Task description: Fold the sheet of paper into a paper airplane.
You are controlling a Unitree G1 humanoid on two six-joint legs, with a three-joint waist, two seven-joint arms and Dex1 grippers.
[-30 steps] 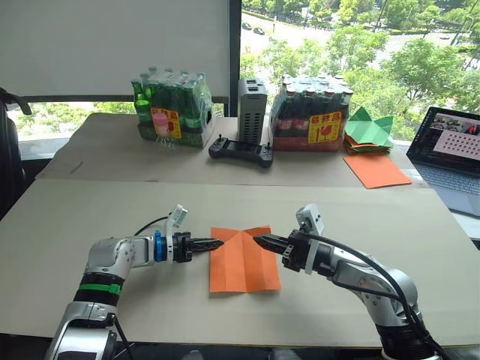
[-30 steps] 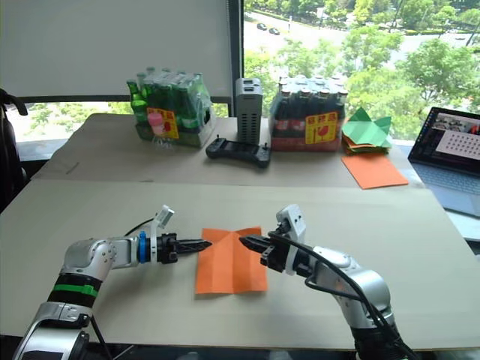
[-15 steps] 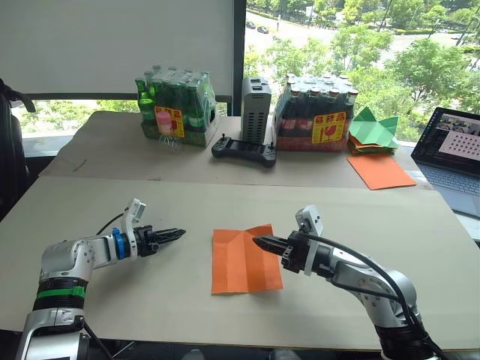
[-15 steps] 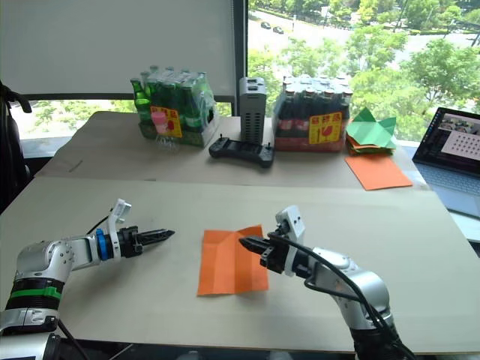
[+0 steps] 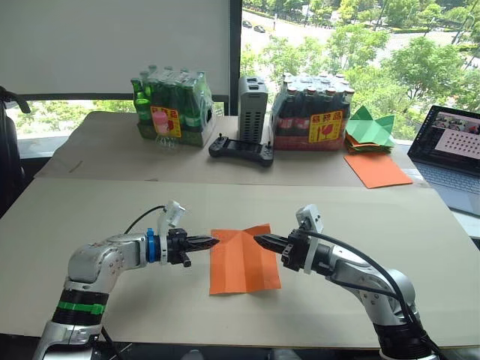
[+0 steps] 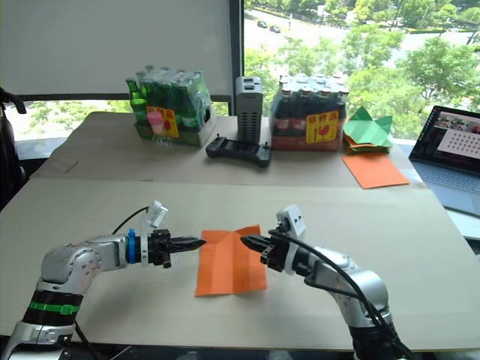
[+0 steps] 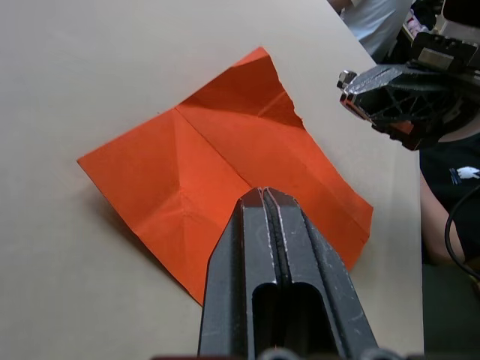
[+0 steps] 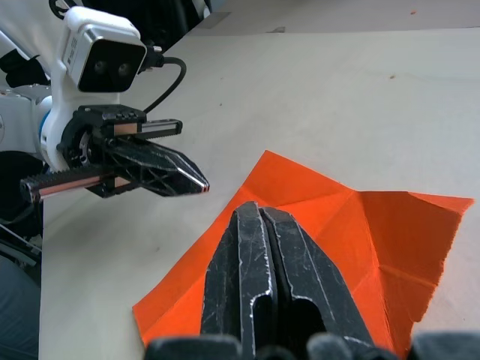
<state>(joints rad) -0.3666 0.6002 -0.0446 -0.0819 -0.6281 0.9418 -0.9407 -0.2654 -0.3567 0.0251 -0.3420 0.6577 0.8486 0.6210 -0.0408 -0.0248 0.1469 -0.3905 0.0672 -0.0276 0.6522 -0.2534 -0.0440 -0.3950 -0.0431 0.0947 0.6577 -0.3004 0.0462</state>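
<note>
— At the near middle of the table, how do the two grippers stand?

— Both point inward at each other across the sheet of paper [image 5: 242, 259]. The left gripper [image 5: 214, 241] has its two black fingers pressed together with nothing between them, its tip right at the sheet's left edge near the far corner. The right gripper [image 5: 259, 240] is likewise closed and empty, its tip over the sheet's far right part; whether it touches the paper I cannot tell.

— And the sheet itself?

— Bright orange, roughly rectangular, lying on the tan table [image 5: 105, 210]. The left wrist view shows a long centre crease with slanting creases at the ends, and the far right corner [image 5: 264, 227] lifts slightly off the surface.

— What lies beyond?

— Well apart, along the far edge: a shrink-wrapped pack of green bottles [image 5: 171, 109], a grey upright box [image 5: 252, 99], a black controller [image 5: 240, 151] in front of it, and a pack of dark bottles [image 5: 311, 112]. To the right of those sit green paper shapes [image 5: 369, 127] on a small pile, a larger smooth orange sheet [image 5: 376, 170] just in front, and an open laptop [image 5: 451, 154] at the right edge.
</note>
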